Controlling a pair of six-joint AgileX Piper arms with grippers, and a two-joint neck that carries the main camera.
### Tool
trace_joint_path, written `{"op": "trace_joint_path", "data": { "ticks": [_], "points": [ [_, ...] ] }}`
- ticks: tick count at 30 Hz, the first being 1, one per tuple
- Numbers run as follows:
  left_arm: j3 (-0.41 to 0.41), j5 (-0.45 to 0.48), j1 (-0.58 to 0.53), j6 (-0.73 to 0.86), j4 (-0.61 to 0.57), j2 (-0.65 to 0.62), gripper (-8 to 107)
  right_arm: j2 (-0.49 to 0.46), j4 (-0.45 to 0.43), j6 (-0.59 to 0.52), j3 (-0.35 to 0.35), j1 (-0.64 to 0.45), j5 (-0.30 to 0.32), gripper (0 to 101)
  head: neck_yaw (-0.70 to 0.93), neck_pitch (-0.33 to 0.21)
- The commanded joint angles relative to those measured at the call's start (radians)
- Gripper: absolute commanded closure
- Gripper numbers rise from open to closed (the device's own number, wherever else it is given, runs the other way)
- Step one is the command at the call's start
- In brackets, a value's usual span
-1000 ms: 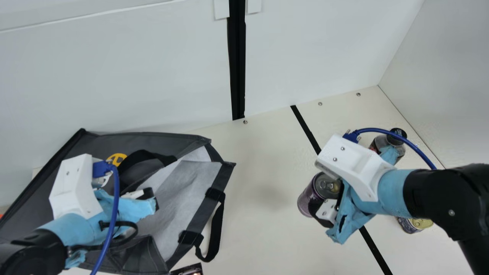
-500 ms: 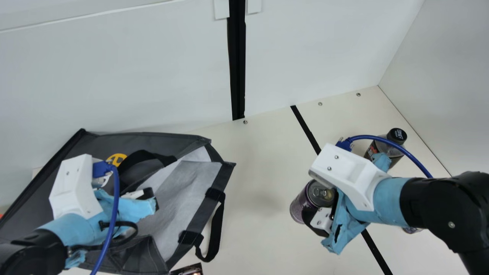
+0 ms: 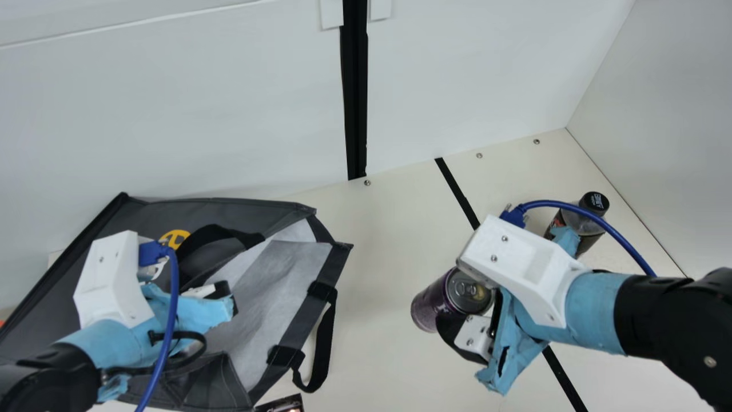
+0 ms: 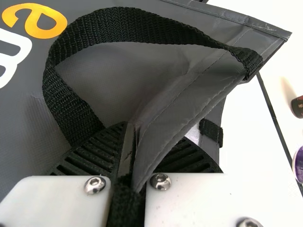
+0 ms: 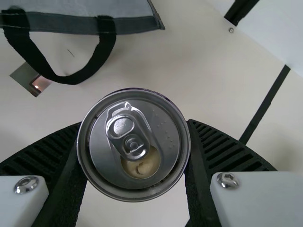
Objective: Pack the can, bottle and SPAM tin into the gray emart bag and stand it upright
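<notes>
At the far left edge, an orange-red scrap (image 3: 2,323) is cut off, too small to name. Next to it the gray emart bag (image 3: 297,212) lies on its side on the table (image 3: 383,366), its pale-lined mouth facing right and its left end running out of the main view. A yellow letter stands on its gray side, partly covered by the left arm; beside it the left wrist view has a white one, cut short by the edge.

The left gripper (image 3: 189,289) is over the bag, its fingers closed on a fold of the bag's gray edge, with a black handle (image 4: 128,26) looping around it. At the near side, just beside the bag, is a small dark flat thing (image 3: 283,404), cut off in the main view.

Right of the middle, the purple can (image 3: 432,303) leans between the ribbed fingers of the right gripper (image 3: 469,297), touched on both sides. Its top has an opened mouth under the tab; the gripper covers part of its label.

Farther right and farther back is the bottle (image 3: 579,224), its black cap printed in white, its lower part behind blue wrapping and cable.
</notes>
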Motion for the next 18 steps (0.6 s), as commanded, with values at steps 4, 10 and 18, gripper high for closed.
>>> {"op": "trace_joint_path", "data": {
  "ticks": [4, 10, 18],
  "points": [
    [0.000, 0.000, 0.000, 0.000, 0.000, 0.000, 107, -0.003, 0.045, -0.003, -0.009, -0.002, -0.001, 101, -0.001, -0.023],
    [0.000, 0.000, 0.000, 0.000, 0.000, 0.000, 107, 0.004, 0.109, -0.027, -0.016, -0.015, -0.001, 101, -0.001, -0.023],
    [0.000, 0.000, 0.000, 0.000, 0.000, 0.000, 107, 0.027, 0.240, -0.122, -0.020, -0.073, -0.001, 101, -0.001, -0.023]
  ]
}}
